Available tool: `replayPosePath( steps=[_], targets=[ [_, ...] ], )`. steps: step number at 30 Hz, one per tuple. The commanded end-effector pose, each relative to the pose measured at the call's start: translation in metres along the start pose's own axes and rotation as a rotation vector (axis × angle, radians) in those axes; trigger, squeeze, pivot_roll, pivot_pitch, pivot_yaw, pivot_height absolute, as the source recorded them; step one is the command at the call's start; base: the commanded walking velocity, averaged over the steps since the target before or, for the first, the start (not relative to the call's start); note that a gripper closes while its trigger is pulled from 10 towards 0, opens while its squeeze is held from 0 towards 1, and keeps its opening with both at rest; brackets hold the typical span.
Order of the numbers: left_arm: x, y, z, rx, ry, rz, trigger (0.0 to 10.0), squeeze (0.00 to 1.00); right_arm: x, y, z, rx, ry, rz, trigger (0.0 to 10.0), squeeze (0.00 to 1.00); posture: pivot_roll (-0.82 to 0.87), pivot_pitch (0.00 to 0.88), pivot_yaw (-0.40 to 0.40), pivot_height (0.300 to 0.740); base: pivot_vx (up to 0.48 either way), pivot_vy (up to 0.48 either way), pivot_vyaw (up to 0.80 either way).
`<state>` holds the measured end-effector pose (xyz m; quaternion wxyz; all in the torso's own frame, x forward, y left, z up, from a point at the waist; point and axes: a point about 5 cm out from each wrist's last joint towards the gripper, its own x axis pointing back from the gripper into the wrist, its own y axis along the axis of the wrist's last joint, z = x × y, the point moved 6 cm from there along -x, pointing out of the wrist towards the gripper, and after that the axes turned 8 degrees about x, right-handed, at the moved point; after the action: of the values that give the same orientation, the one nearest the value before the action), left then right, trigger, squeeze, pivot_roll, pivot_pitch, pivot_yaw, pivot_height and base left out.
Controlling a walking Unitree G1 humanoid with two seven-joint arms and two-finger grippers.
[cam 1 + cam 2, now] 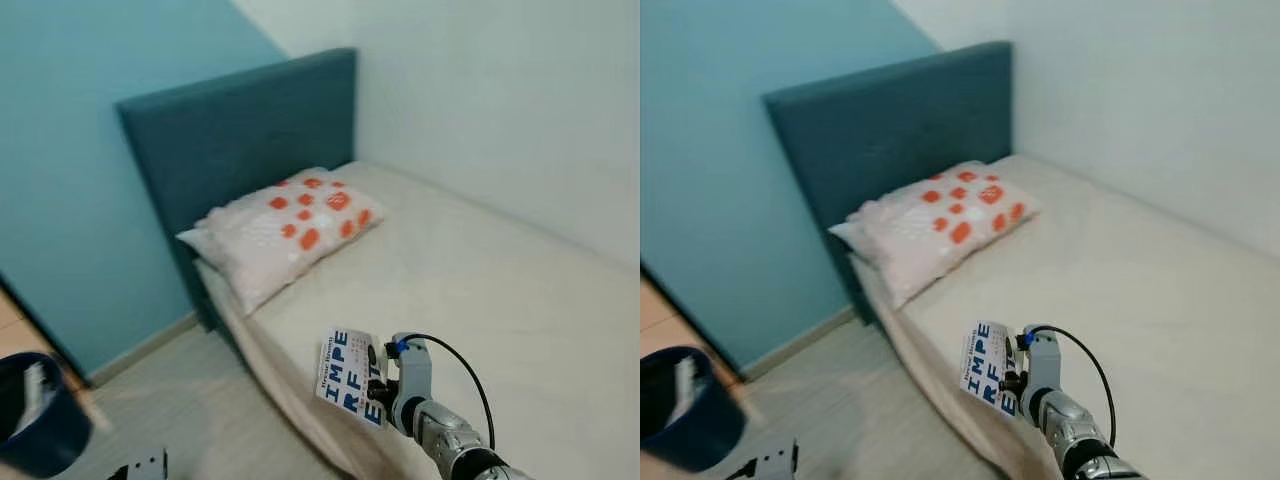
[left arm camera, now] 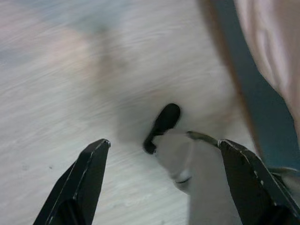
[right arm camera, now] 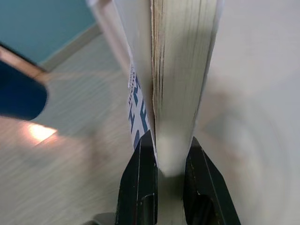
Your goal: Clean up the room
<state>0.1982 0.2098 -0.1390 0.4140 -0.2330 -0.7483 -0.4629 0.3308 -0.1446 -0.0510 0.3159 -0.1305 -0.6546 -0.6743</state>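
Teal wall (image 1: 60, 150), cream bed (image 1: 480, 290) — spotted pillow (image 1: 290, 228), right hand (image 1: 378, 385) gripping book (image 1: 350, 376)

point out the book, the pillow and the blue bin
book (image 1: 350, 378), left eye view, on its white cover with blue lettering
pillow (image 1: 285, 228), left eye view, on the middle of its spotted top
bin (image 1: 685, 425), right eye view, on its dark blue side wall

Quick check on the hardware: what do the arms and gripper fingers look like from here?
The right arm is silver, jointed metal, with a black cable looping from a blue connector at the wrist. The right gripper and the left gripper each have two long, black, tapering fingers.
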Motion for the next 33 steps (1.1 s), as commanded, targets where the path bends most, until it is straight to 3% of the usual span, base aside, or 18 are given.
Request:
replayPosePath(
  steps=[1, 11, 12, 13, 17, 22, 30, 33],
  targets=[
    [0.0, -0.002, 0.001, -0.012, 0.001, 0.007, 10.0, 0.0, 0.0, 0.01, -0.005, -0.02, -0.015, -0.04, 0.0, 0.0, -0.08, 0.021, 0.005, 0.74, 0.0, 0.0, 0.8],
    [0.0, -0.002, -0.002, -0.041, -0.02, 0.011, 10.0, 0.0, 0.001, 0.018, -0.013, -0.06, -0.064, -0.081, 0.0, 0.0, -0.08, 0.019, 0.005, 0.74, 0.0, 0.0, 0.64],
    [0.0, -0.002, -0.002, -0.048, -0.02, 0.013, 10.0, 0.0, 0.001, 0.019, -0.015, -0.067, -0.074, -0.086, 0.8, 0.0, -0.08, 0.02, 0.006, 0.74, 0.251, 0.0, 0.0],
    [0.0, -0.002, -0.002, -0.05, -0.019, 0.014, 10.0, 0.0, 0.001, 0.019, -0.016, -0.066, -0.083, -0.084, 10.0, 0.0, -0.08, 0.02, 0.007, 0.74, 0.304, 0.0, 0.0],
    [0.001, -0.005, 0.002, -0.089, 0.001, 0.028, 10.0, 0.0, 0.001, 0.02, -0.017, -0.072, -0.085, -0.088, 10.0, 0.0, -0.08, 0.02, 0.007, 0.74, 0.323, 0.0, 0.0],
    [0.001, -0.005, 0.003, -0.076, 0.004, 0.025, 10.0, 0.0, 0.001, 0.021, -0.018, -0.046, -0.084, -0.089, 10.0, 0.0, -0.08, 0.02, 0.007, 0.74, 0.343, 0.0, 0.0],
    [0.001, -0.006, 0.004, -0.081, 0.003, 0.03, 10.0, 0.0, 0.002, 0.025, -0.018, -0.068, -0.082, -0.112, 10.0, 0.0, -0.08, 0.022, 0.007, 0.74, 0.357, 0.0, 0.8],
    [0.001, -0.007, 0.004, -0.084, 0.002, 0.033, 10.0, 0.0, 0.002, 0.025, -0.02, -0.086, -0.094, -0.115, 10.0, 0.0, -0.08, 0.023, 0.009, 0.74, 0.371, 0.0, 0.0]
  ],
)
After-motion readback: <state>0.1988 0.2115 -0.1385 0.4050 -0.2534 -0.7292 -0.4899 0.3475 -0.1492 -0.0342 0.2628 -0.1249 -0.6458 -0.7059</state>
